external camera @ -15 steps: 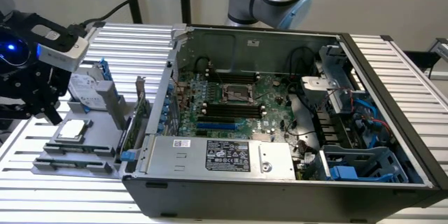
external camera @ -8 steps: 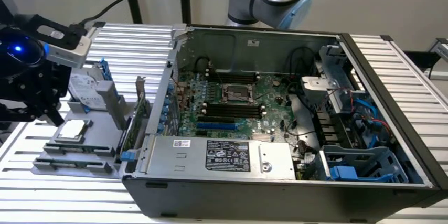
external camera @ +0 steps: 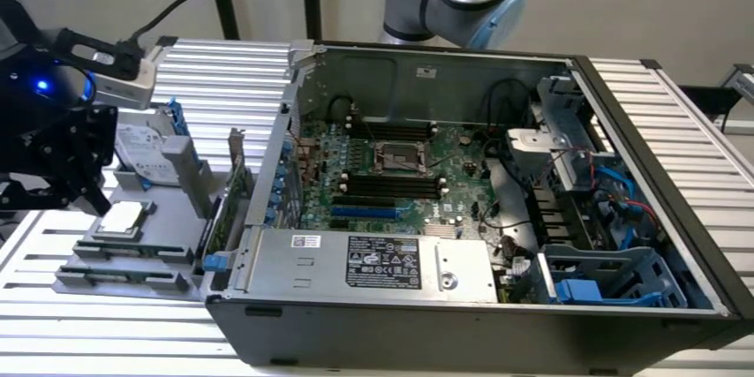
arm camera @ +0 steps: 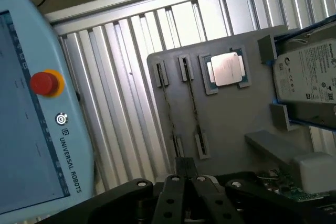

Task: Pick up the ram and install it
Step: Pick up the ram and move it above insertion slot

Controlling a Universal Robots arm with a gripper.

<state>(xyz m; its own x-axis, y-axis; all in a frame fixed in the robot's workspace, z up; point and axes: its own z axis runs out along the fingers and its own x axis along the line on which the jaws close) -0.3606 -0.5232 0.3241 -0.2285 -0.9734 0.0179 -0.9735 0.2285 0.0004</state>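
Two ram sticks stand on edge in the slots of a grey parts tray [arm camera: 231, 124]. One ram stick [arm camera: 191, 108] runs toward my fingertips, the other ram stick [arm camera: 167, 106] lies parallel beside it. In the exterior view the ram [external camera: 127, 250] sits at the tray's front. My gripper [arm camera: 185, 174] hangs above the tray's near end, fingers shut together with nothing between them. In the exterior view the black gripper [external camera: 73, 184] is at the far left over the tray, away from the open computer case [external camera: 471, 183] and its dark memory slots [external camera: 389, 187].
On the tray lie a silver processor [arm camera: 226, 69], a hard drive [arm camera: 310, 74] and a green expansion card [arm camera: 283, 184]. A teach pendant [arm camera: 31, 129] with a red stop button [arm camera: 44, 83] lies beside the tray. The case's power supply [external camera: 371, 262] and drive cages [external camera: 613, 280] line its front.
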